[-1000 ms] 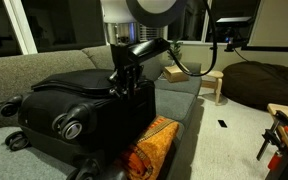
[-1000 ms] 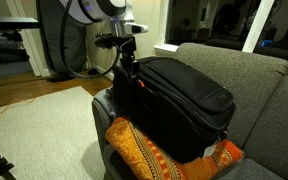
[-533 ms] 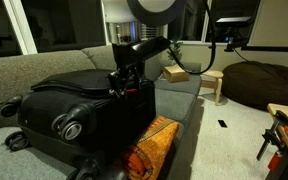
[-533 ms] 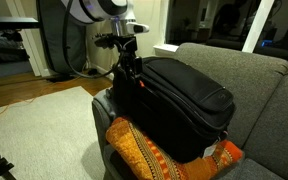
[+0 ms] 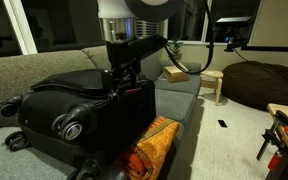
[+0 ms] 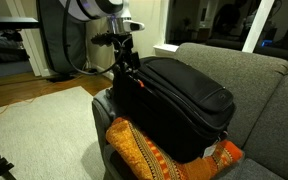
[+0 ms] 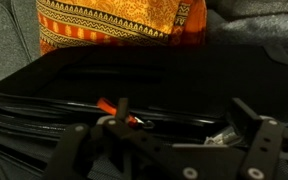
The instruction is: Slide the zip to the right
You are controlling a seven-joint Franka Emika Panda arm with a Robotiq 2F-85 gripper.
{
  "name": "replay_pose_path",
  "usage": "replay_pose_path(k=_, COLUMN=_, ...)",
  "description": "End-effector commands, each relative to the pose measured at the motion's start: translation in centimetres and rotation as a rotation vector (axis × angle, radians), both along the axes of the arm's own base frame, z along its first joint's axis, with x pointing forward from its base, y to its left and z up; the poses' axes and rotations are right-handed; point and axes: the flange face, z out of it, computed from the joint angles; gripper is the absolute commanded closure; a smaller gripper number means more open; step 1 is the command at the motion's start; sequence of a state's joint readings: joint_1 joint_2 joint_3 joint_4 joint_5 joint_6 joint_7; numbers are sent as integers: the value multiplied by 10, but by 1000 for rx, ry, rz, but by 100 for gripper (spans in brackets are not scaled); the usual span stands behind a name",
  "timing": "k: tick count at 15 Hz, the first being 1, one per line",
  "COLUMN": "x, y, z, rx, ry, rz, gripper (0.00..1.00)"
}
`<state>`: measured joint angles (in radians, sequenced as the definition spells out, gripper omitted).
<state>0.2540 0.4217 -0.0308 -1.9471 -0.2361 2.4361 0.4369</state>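
Zip: the zip [image 7: 134, 122], a small silvery pull, sits on the black track along the suitcase [image 7: 184, 75] edge. It's inside the jaw gap, tight beside one fingertip [image 7: 120, 108].
Around it: a little orange tab [image 7: 105, 106] right next to the pull. An orange patterned cushion [image 7: 114, 25] lies beyond the suitcase on the grey sofa [image 6: 239, 60].
In the way: that near fingertip partly covers the pull.
Jaws: the gripper [image 7: 182, 118] is spread wide, clamping nothing. Can't tell if it touches the pull.
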Motion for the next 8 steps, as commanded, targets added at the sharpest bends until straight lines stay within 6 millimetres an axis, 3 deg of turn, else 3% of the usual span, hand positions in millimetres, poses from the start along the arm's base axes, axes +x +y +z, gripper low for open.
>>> replay_pose_path(k=1, x=-4, y=8, z=14, rx=12, ry=-4, rz=37, gripper=0)
replay_pose_path(k=8, x=-3, y=18, z=18, rx=18, ry=-23, rz=53, gripper=0)
